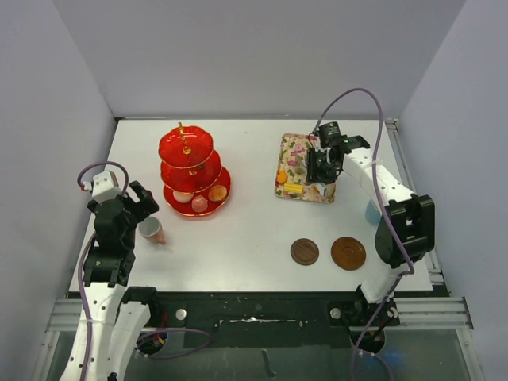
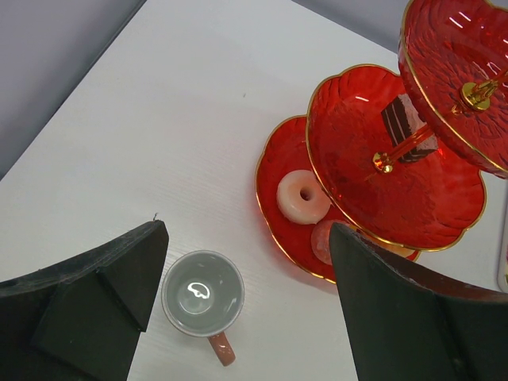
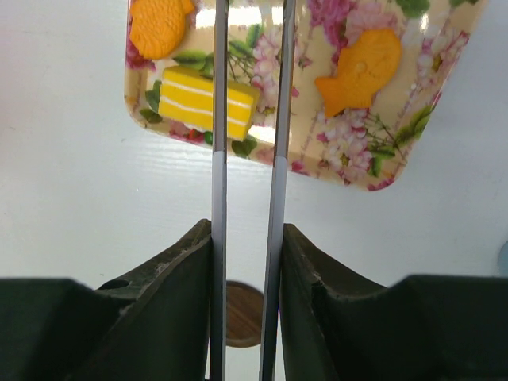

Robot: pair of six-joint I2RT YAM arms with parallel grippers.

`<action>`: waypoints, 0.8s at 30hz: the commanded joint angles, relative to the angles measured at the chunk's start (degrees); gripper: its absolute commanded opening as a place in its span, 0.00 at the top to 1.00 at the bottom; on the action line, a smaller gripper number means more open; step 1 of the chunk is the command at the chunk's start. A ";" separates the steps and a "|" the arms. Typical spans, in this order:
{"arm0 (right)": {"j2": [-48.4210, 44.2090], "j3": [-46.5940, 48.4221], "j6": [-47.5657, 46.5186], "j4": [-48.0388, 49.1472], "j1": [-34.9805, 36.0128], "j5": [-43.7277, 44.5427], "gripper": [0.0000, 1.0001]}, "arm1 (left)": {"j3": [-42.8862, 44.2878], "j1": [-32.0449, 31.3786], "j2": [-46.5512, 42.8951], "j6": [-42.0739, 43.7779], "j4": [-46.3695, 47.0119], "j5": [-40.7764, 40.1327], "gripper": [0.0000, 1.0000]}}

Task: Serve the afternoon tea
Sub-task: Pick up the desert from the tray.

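The red three-tier stand (image 1: 190,167) carries small sweets on its bottom tier and a brown cake slice (image 2: 405,127) on the middle one. A pink cup (image 1: 152,230) stands upright and empty (image 2: 203,294) under my open left gripper (image 2: 246,270), which does not touch it. My right gripper (image 3: 246,238) is shut on metal tongs (image 3: 218,159). Their two blades reach over the floral tray (image 3: 349,159), with the right end of a yellow layered cake (image 3: 208,101) showing between them. Two orange fish cookies (image 3: 361,71) also lie on the tray. Two brown saucers (image 1: 304,252) (image 1: 348,253) sit near the front.
A light-blue cup (image 1: 371,210) is half hidden behind the right arm's forearm. The floral tray (image 1: 305,168) lies at the back right. Grey walls close the table on three sides. A white donut (image 2: 303,196) and a pink sweet (image 2: 321,238) lie on the stand's lowest tier.
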 commanded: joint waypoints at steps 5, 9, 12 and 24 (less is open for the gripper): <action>-7.27 -5.37 1.89 4.20 0.55 0.04 0.82 | 0.63 0.35 -0.26 0.60 3.75 0.83 0.19; -5.83 -4.20 1.26 3.03 0.56 1.03 0.78 | 0.63 0.36 -0.25 0.60 3.71 0.80 0.19; -4.32 -2.58 0.72 1.72 0.97 1.74 0.76 | 0.63 0.35 -0.22 0.72 3.71 0.80 0.19; -4.44 0.01 0.49 1.42 2.02 4.25 0.81 | 0.63 0.35 -0.26 0.68 3.81 0.67 0.19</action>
